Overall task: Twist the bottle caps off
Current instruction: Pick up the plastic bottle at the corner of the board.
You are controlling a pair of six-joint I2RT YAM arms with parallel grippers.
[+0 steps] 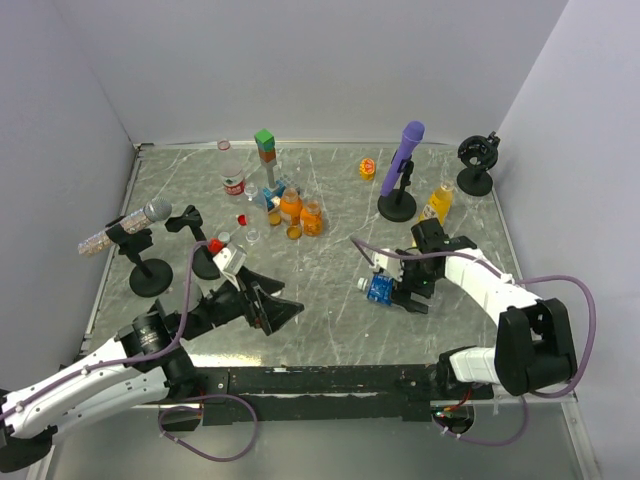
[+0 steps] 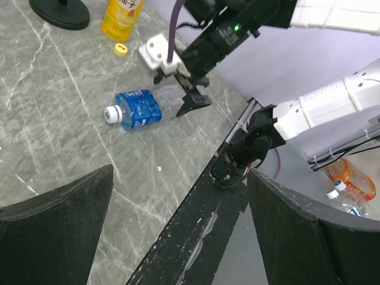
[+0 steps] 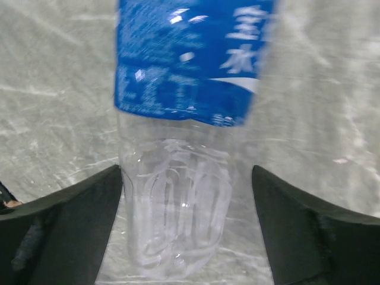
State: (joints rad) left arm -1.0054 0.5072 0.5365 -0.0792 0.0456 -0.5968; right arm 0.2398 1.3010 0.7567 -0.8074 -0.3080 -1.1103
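Grey marbled tabletop (image 1: 330, 330) holds a lying blue-labelled bottle (image 1: 379, 289) right of centre, right gripper (image 1: 408, 299) spread astride its base, left gripper (image 1: 284, 311) gaping at lower left.

The squat blue-labelled bottle (image 1: 380, 289) lies on its side on the tabletop (image 1: 330, 330), right of centre. Its white cap (image 2: 110, 113) is on and points left. The yellow juice bottle (image 1: 437, 204) stands upright farther back, with a loose yellow cap (image 2: 121, 49) near it. A red-labelled bottle (image 1: 233, 181) and two orange bottles (image 1: 291, 206) stand clustered back-left, with a red cap (image 1: 241, 219) loose nearby.
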